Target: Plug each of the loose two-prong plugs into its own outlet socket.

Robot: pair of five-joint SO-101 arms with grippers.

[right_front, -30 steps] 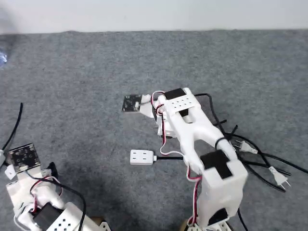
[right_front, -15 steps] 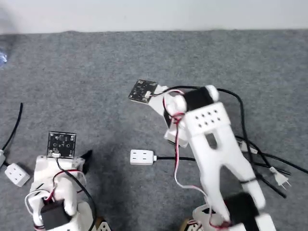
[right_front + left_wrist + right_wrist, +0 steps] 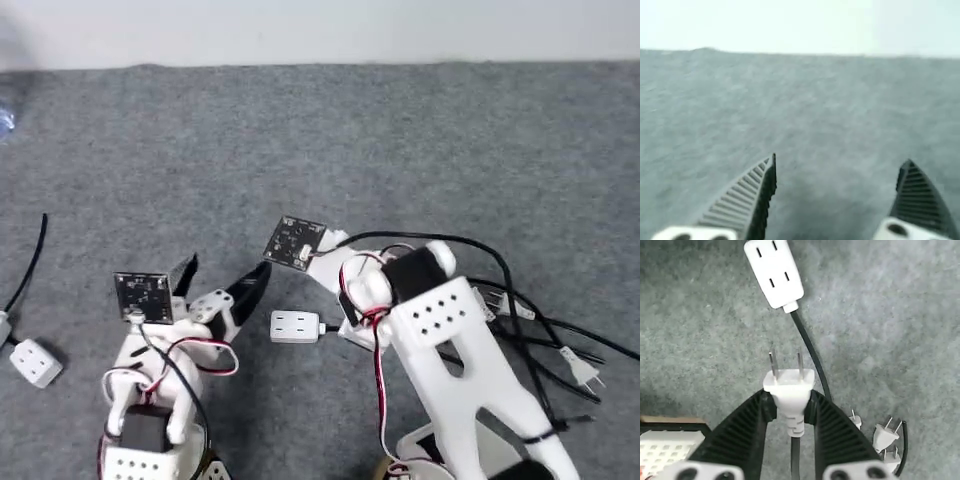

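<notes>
Plug (image 3: 789, 387): clamped by its body between the fingers of the right claw (image 3: 789, 399), held above the desk (image 3: 900, 330) just short of the socket block (image 3: 774, 272).
Axis: the long axis runs in line with the claw. Both prongs point towards the block's cord end without touching it.
Block: lies flat with its slots up, and its black cord (image 3: 807, 347) trails past the plug.
High view: places that block between the two arms, with a second block (image 3: 35, 362) well apart near the left edge.
Left claw (image 3: 840, 161): fingers wide apart over grey desk.
Loose plugs (image 3: 886, 432): lying beside the cord.
</notes>
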